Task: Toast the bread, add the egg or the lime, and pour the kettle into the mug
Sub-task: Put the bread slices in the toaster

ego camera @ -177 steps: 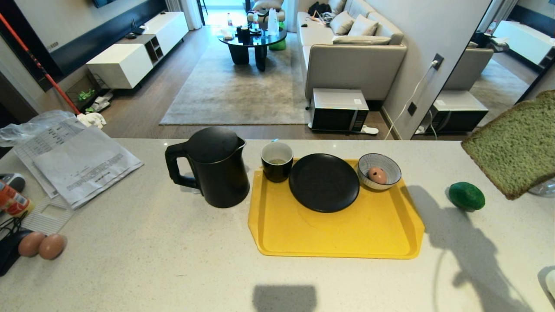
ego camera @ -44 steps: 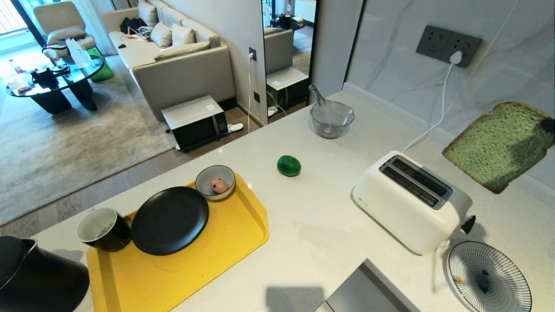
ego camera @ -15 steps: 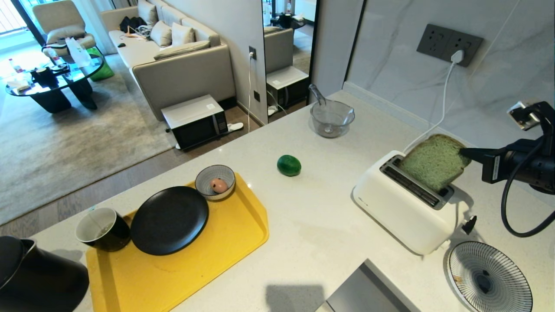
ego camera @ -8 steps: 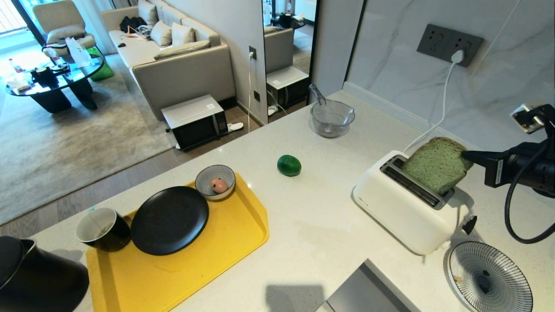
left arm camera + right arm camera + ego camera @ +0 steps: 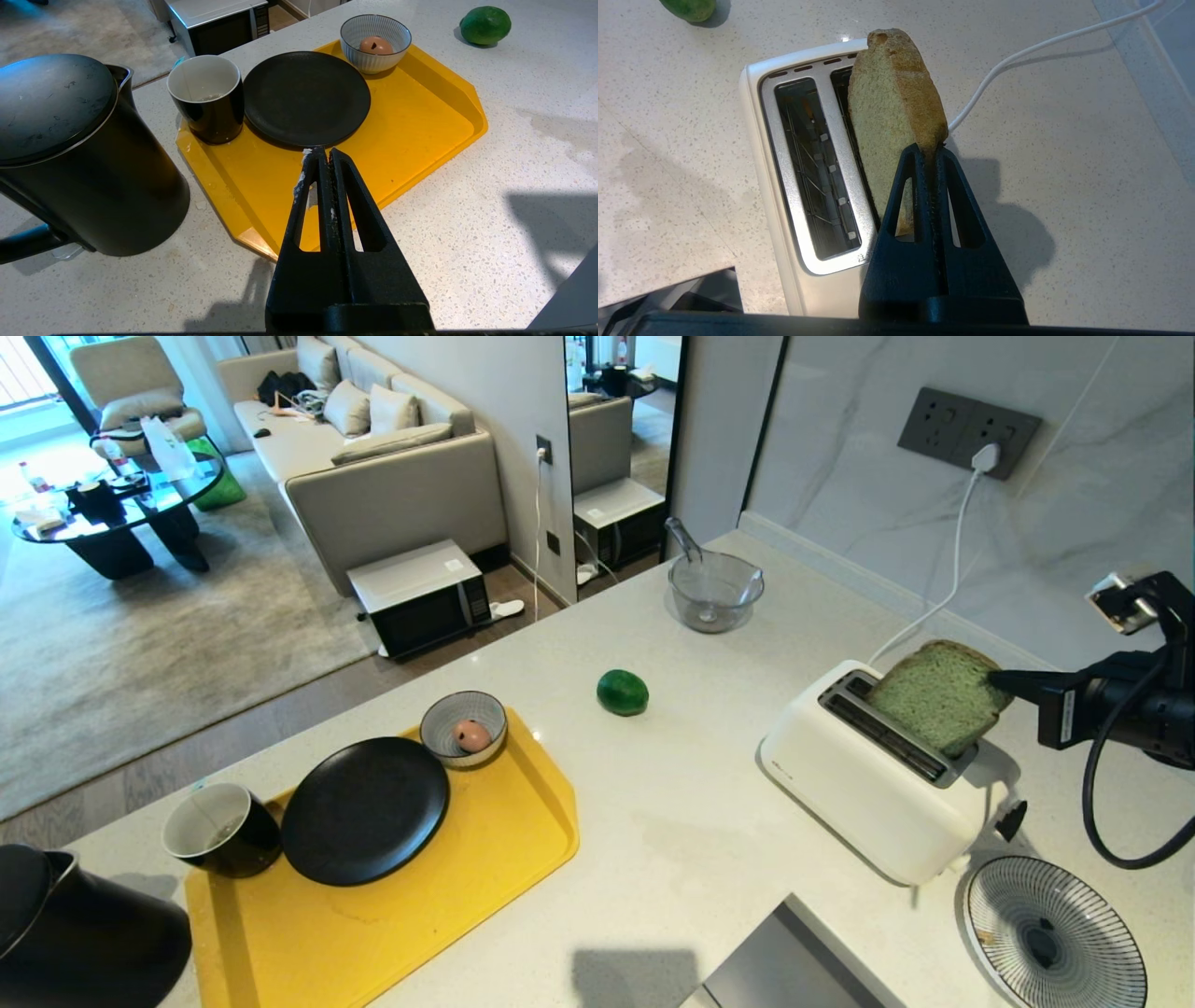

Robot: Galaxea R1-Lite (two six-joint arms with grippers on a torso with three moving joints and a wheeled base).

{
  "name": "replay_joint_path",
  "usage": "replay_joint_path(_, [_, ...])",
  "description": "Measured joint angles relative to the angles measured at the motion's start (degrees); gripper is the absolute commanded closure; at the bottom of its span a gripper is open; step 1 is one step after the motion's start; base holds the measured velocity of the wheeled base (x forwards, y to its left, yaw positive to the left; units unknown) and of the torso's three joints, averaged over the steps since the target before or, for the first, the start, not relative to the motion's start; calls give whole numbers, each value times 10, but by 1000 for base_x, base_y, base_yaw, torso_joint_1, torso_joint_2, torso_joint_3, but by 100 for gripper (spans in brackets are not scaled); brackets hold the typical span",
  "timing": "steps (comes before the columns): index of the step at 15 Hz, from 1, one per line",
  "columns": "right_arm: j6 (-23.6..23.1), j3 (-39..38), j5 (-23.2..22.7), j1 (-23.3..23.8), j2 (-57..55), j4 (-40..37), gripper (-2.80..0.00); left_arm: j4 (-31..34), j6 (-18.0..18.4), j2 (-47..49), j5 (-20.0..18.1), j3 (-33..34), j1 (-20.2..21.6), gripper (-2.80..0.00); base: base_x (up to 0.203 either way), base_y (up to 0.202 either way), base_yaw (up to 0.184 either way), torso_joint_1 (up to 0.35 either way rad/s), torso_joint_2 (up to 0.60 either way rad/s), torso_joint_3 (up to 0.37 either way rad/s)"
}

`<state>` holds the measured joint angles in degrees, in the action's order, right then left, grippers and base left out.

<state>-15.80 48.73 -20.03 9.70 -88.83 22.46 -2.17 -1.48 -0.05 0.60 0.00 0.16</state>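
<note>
**Head view: bread sinks partway into the toaster's far slot**

Head view, left to right: the kettle (image 5: 79, 933) stands at the counter's near left corner, lid on, so what it holds cannot be seen. Beside it the mug (image 5: 219, 831) sits on the yellow tray's (image 5: 448, 924) corner, with only a little residue at its bottom as far as the left wrist view shows. Next come the black plate (image 5: 364, 810), bare, and the patterned bowl (image 5: 463, 729) holding one brown egg (image 5: 472, 735). The lime (image 5: 623, 693) lies on the counter, well apart from the tray. A glass bowl (image 5: 714, 591) with a utensil in it stands farther back.

At the right, the bread (image 5: 941, 695), which hung in the air above the toaster (image 5: 878, 770) a few seconds ago, now has its lower corner inside the far slot, tilted. The right gripper (image 5: 1001, 683) stays clamped on the slice's right-hand edge. The near slot is empty. I judge the toasting step nearly set up: release and lever press remain.

The left gripper (image 5: 322, 156) hangs closed and empty over the tray's near edge.
</note>
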Motion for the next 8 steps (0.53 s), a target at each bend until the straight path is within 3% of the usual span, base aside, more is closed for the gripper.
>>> replay_joint_path(8, [-42, -14, 0, 0, -24, 1, 0, 0, 0, 0, 0, 0, 0, 0, 0, 0, 0, 0, 0, 0])
